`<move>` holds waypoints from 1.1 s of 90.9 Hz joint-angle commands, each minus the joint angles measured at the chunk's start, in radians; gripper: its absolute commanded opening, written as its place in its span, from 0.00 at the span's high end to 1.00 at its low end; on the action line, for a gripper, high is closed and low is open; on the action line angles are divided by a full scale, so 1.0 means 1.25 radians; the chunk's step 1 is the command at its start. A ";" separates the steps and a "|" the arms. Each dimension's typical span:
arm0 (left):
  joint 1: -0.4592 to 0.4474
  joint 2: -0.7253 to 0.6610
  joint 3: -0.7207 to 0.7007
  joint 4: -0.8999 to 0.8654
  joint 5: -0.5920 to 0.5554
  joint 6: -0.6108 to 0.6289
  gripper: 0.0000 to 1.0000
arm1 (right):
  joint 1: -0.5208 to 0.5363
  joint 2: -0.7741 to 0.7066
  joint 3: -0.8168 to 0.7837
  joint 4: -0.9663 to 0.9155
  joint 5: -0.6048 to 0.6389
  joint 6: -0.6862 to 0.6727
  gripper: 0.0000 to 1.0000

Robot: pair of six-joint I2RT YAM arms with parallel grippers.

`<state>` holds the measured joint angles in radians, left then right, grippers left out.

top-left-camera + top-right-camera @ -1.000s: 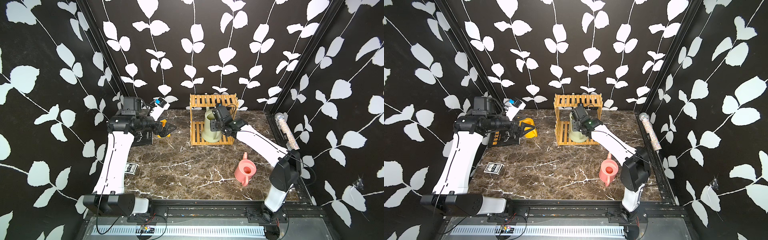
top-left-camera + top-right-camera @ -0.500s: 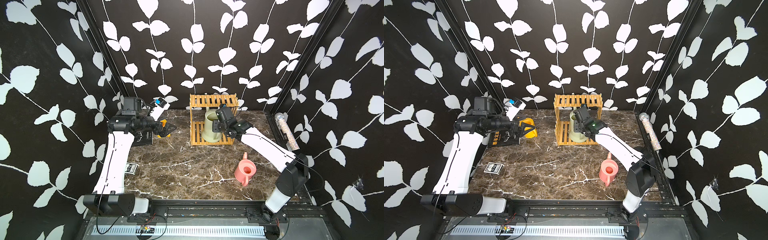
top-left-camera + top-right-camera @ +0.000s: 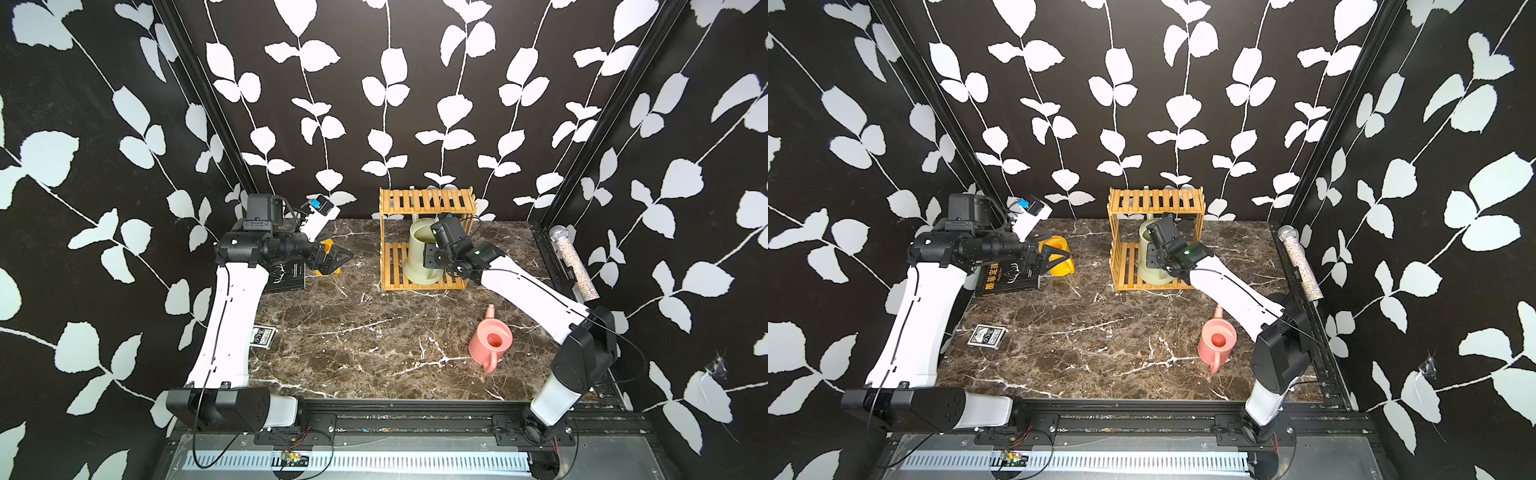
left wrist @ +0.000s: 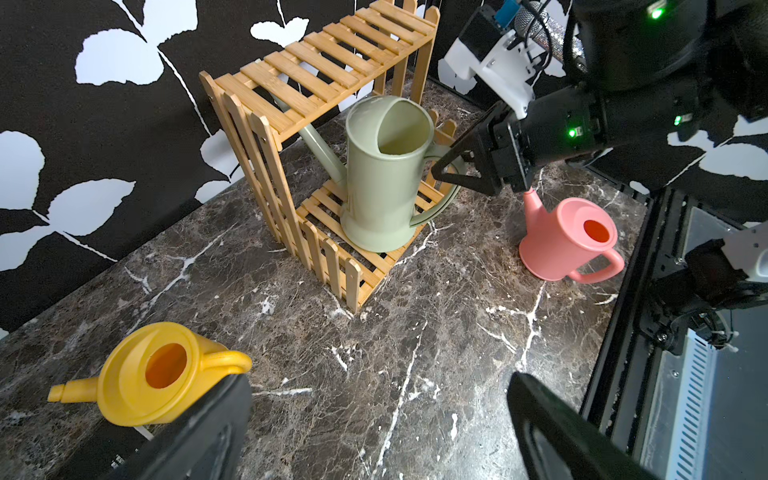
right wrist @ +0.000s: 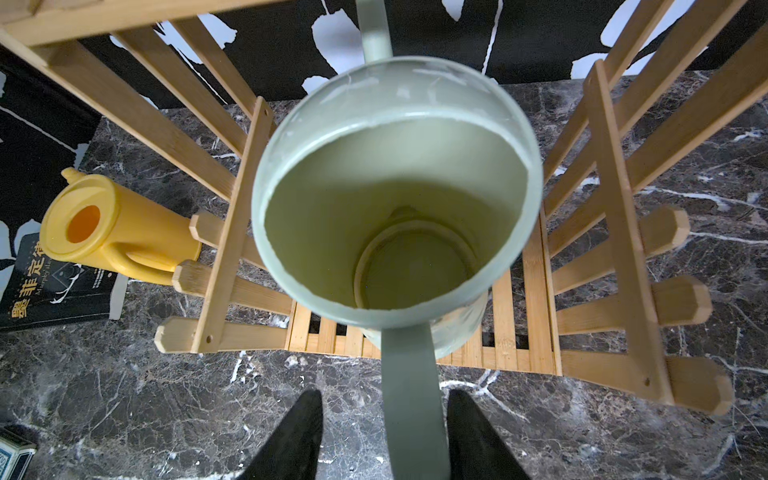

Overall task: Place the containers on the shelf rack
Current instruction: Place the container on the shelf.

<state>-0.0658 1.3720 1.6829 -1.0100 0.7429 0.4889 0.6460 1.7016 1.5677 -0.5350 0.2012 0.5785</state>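
A two-tier shelf rack of orange-tan wooden slats (image 3: pixel 428 202) stands at the back of the brown marble table (image 3: pixel 353 332). The large pale green plastic watering can (image 4: pixel 382 187) stands upright on the rack's lower tier, near its front edge. Its long spout slants up toward the rack's back under the upper tier, and its handle sticks out of the rack's open front.

The right end effector (image 5: pixel 384 395) is just in front of the rack. Its two black fingers straddle the green handle, partly spread, with a clear gap on at least one side, so nothing is clamped.

The small yellow plastic watering can (image 4: pixel 141 374) stands upright on the table beside the rack, on the left arm's side, next to a black book with gold lettering (image 3: pixel 1005 278). The left end effector (image 4: pixel 374 380) hovers by the yellow can, spread wide and holding nothing.

The small pink plastic watering can (image 3: pixel 490 340) stands upright on the table, in front of the rack on the right arm's side and well apart from it.
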 commanded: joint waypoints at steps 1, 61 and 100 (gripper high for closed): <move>-0.003 -0.029 -0.009 0.010 0.011 -0.003 0.01 | 0.003 -0.017 0.000 0.022 -0.009 0.015 0.49; -0.003 -0.029 -0.011 0.012 0.013 -0.002 0.02 | 0.015 -0.011 0.005 0.026 -0.012 0.024 0.50; -0.003 -0.029 -0.011 0.012 0.013 -0.002 0.01 | 0.021 -0.003 0.012 0.028 -0.012 0.028 0.50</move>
<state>-0.0658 1.3720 1.6798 -1.0073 0.7433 0.4889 0.6605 1.7016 1.5677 -0.5312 0.1856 0.5999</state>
